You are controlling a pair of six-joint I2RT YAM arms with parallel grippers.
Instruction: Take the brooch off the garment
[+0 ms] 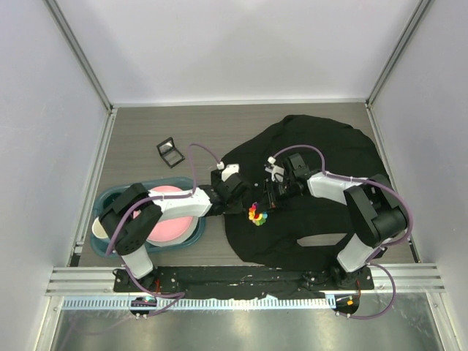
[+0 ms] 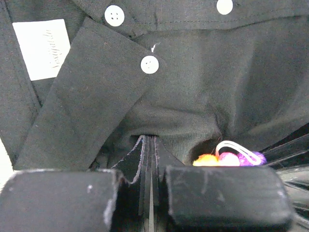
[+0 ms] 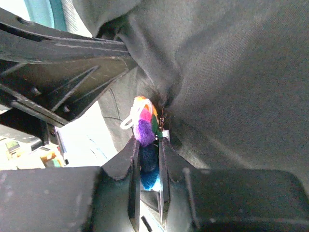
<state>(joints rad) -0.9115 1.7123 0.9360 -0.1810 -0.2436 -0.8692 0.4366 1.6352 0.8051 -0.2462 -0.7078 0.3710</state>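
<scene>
The black shirt lies on the right half of the table. The multicoloured flower brooch sits at its left edge. My right gripper is shut on the brooch, its blue and purple petals between the fingers. My left gripper is shut on a fold of the black shirt just left of the brooch, whose orange, pink and purple petals show past the right finger. In the top view both grippers meet at the brooch, left and right.
A blue tray with a pink plate lies at the left under my left arm. A small black frame stands behind it. White buttons and a white label show on the shirt.
</scene>
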